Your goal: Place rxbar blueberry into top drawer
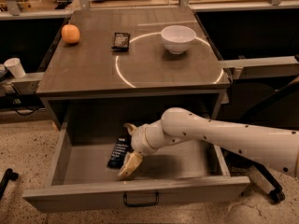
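The top drawer (pixel 84 195) is pulled open below the cabinet top, its black handle (pixel 140 200) at the centre of the front. The rxbar blueberry (pixel 118 152), dark with white lettering, lies flat on the drawer floor left of centre. My gripper (pixel 124 149) reaches into the drawer from the right on a white arm. Its two tan fingers are spread wide, one behind the bar (pixel 129 127) and one in front of it (pixel 130 165). The gripper is open, with the bar just to the left between the fingertips.
On the cabinet top (pixel 93 73) are an orange (pixel 70 33) at the back left, a short black-wrapped bar (pixel 121 40) and a white bowl (pixel 178 38). A white cup (pixel 16 67) stands on a ledge at the left. A chair base (pixel 275 195) is at the right.
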You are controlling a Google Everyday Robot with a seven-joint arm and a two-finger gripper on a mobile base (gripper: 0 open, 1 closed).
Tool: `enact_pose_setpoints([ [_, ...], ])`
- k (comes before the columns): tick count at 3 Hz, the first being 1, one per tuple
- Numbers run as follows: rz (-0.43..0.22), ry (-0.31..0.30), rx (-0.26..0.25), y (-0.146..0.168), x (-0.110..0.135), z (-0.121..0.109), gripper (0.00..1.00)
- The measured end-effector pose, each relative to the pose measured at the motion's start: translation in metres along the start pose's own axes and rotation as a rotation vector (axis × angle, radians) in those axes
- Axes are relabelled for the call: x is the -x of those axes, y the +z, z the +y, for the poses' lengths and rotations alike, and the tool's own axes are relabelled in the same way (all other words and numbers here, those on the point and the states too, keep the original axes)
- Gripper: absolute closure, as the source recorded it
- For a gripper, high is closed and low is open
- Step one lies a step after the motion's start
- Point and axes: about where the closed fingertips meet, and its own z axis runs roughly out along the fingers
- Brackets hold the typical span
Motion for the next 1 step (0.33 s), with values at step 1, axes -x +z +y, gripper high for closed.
enact_pose_setpoints([
  [1, 0.000, 0.000, 0.000, 0.0000, 0.0000, 0.0000, 0.00],
])
